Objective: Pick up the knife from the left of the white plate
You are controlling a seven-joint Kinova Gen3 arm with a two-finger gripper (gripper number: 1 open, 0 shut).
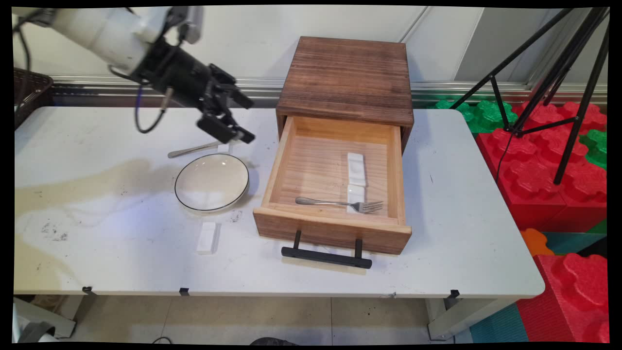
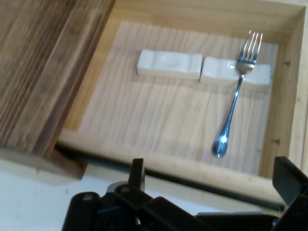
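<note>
You are seeing a white block [image 1: 208, 237] lying nearest, then the plate [image 1: 212, 182] left of the open drawer [image 1: 277, 165] holding a fork [image 1: 340, 203]; your gripper [image 1: 232, 119] is hovering beyond the plate, fingers spread, empty.

Utensil [image 1: 194, 149] behind the bowl [image 1: 212, 183]: only its handle shows; the end toward the gripper [image 1: 228, 119] is covered by the gripper and rests on a small white block, type cannot be told. In the drawer [image 1: 335, 194], the nearer white rest [image 1: 356, 195] is partly covered by the fork [image 1: 340, 203]. Dark basket [image 1: 29, 95], far left of the bowl, cut by picture edge
</note>
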